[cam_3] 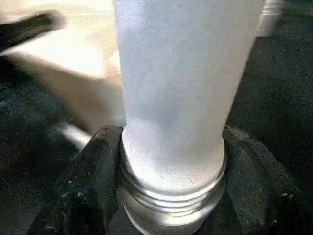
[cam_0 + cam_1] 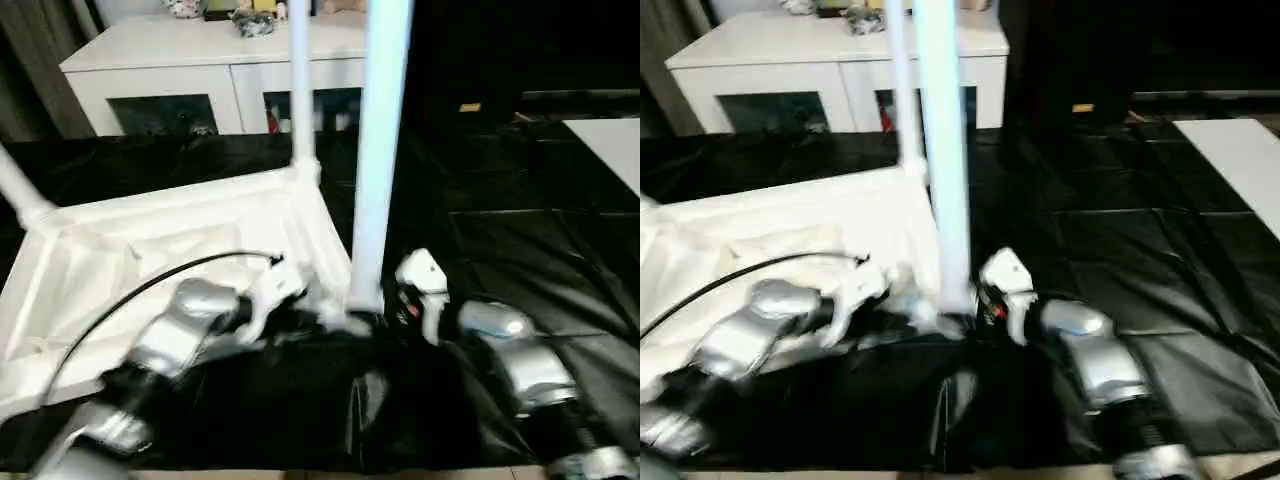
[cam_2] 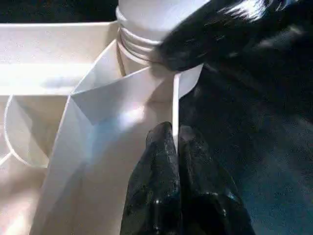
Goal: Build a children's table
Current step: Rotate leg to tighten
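Sheeting [image 2: 520, 260], black and glossy, covers the floor under an upturned white table, with a white glass-door cabinet [image 2: 200, 75] behind it.

The table top [image 2: 150, 250] lies ribbed side up on the sheeting, toward the robot's left. One leg [image 2: 301, 80] stands upright in its far corner socket, another leg [image 2: 18, 188] slants off at the left edge, and a nearer leg [image 2: 378, 150] rises from the near corner, its threaded foot at the socket [image 3: 146, 73]. A black cable [image 2: 150, 285] arcs over the ribs. Small objects sit on the cabinet, too blurred to name. A pale panel [image 2: 610, 145] lies at far right. The left pincer [image 3: 172, 134] is shut, its fingertips pressed together on the thin rim beside the socket. The right pincer [image 1: 171, 147] clasps the near leg just above its threads, one finger on each side.
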You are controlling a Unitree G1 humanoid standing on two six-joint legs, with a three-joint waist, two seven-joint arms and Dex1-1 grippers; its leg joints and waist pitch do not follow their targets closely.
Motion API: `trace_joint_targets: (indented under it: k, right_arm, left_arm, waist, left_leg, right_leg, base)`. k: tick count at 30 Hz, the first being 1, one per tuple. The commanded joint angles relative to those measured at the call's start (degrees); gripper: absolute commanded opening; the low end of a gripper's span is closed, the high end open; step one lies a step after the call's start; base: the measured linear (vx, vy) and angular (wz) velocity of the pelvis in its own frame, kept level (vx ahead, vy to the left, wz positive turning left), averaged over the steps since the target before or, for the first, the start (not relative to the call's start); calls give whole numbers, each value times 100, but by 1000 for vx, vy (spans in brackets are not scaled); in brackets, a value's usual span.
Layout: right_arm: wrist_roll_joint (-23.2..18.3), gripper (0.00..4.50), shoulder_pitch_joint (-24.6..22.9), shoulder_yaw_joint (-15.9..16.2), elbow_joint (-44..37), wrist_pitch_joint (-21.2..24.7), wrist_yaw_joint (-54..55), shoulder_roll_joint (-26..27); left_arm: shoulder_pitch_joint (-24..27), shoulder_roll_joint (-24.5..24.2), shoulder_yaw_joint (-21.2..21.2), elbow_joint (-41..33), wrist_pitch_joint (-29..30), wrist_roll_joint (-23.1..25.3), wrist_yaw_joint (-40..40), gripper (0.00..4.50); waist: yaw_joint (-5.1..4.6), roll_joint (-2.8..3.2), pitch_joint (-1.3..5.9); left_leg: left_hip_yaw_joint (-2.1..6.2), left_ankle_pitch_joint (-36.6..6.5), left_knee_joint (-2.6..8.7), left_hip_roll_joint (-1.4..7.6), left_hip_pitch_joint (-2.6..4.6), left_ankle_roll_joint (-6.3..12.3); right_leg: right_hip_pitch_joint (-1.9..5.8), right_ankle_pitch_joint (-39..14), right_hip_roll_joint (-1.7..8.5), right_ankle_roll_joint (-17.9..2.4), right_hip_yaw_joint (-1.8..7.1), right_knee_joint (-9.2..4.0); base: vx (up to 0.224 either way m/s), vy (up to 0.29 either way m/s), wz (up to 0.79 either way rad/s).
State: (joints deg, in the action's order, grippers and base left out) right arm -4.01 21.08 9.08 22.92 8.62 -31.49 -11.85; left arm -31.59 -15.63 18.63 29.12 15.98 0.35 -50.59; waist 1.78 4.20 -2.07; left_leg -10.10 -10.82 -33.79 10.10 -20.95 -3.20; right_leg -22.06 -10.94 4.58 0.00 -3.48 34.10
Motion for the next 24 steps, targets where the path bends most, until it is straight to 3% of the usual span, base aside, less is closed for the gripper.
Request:
trace_joint_targets:
  k: [1, 4, 6, 7, 8, 11, 12, 15, 17, 18, 20, 23, 24]
  right_arm:
    - [436, 268, 47, -339, 456, 463, 1519, 192]
    - [462, 268, 57, -675, 706, 502, 2668, 629]
    - [469, 268, 129, -767, 928, 400, 3131, 870]
    - [462, 268, 208, -772, 1097, 314, 3286, 992]
    - [451, 268, 253, -764, 1183, 269, 3324, 1047]
    - [407, 268, 307, -653, 1204, 196, 2973, 1055]
    - [222, 324, 304, -639, 980, 45, 2514, 1034]
    - [110, 337, 304, -611, 761, -37, 2171, 928]
    - [-132, 370, 314, -646, 578, -19, 1743, 807]
    - [-269, 379, 308, -550, 404, 76, 1201, 591]
    - [-322, 379, 285, -481, 300, 144, 866, 428]
    - [-768, 379, 84, -386, -158, 511, -429, -66]
    - [-877, 379, -8, -327, -317, 508, -862, -256]
  left_arm:
    - [-108, 281, -90, 562, 283, 183, 890, 0]
    - [-396, 689, -231, 1091, 332, 248, 1661, 0]
    - [-566, 922, -297, 1427, 236, 256, 1975, 0]
    - [-661, 1035, -302, 1619, 153, 284, 2117, 0]
    - [-704, 1085, -299, 1709, 111, 303, 2181, 0]
    - [-743, 1126, -308, 1774, 40, 320, 2173, 0]
    - [-729, 1079, -249, 1722, -68, 349, 1995, 0]
    - [-666, 983, -161, 1604, -140, 356, 1752, 0]
    - [-586, 884, -85, 1504, -257, 330, 1447, 0]
    - [-499, 764, -31, 1361, -300, 305, 1179, 0]
    - [-439, 696, -12, 1250, -309, 272, 1028, 0]
    - [-213, 433, 94, 816, -418, 145, 405, 0]
    - [-140, 357, 107, 668, -374, 83, 224, 0]
  waist:
    - [-22, -83, 250]
    - [-42, -70, 254]
    - [-36, -76, 256]
    - [-31, -35, 255]
    - [-43, -43, 253]
    - [-36, -38, 257]
    - [-33, -31, 265]
    - [-16, -53, 269]
    - [-22, -65, 275]
    - [-29, -76, 264]
    - [-29, -91, 265]
    - [21, -113, 277]
    - [63, -115, 298]
  left_leg:
    - [130, -1802, 481, 246, 57, -5]
    - [125, -1853, 479, 224, 65, -36]
    - [125, -1908, 476, 213, 77, -17]
    - [124, -1945, 477, 207, 95, -2]
    - [120, -1999, 474, 202, 102, -2]
    - [146, -2025, 497, 214, 50, 87]
    - [144, -2054, 498, 220, 44, 138]
    - [130, -1940, 490, 228, 29, 228]
    - [141, -1816, 501, 224, -21, 273]
    - [150, -1779, 502, 230, -56, 341]
    - [126, -1716, 482, 239, -17, 357]
    - [124, -1445, 464, 242, -51, 514]
    - [102, -1280, 442, 273, -19, 598]
  right_leg:
    - [166, -2256, 370, -994, 235, -515]
    - [144, -2239, 363, -929, 239, -550]
    - [130, -2289, 368, -901, 238, -566]
    - [110, -2317, 369, -878, 237, -584]
    - [96, -2345, 363, -878, 234, -589]
    - [155, -2254, 378, -846, 219, -576]
    - [163, -2211, 385, -829, 217, -578]
    - [172, -2065, 392, -883, 219, -572]
    - [221, -1993, 402, -898, 206, -549]
    - [240, -2198, 417, -851, 189, -556]
    - [190, -2249, 415, -867, 206, -580]
    - [256, -2002, 422, -941, 207, -553]
    - [226, -1744, 420, -1037, 217, -525]
  base:
    - [0, 0, 0]
    - [0, 0, 0]
    - [0, 0, 0]
    - [0, 0, 0]
    - [0, 0, 0]
    - [0, 0, 0]
    - [0, 0, 0]
    - [0, 0, 0]
    - [0, 0, 0]
    - [0, 0, 0]
    - [0, 0, 0]
    - [0, 0, 0]
    - [0, 0, 0]
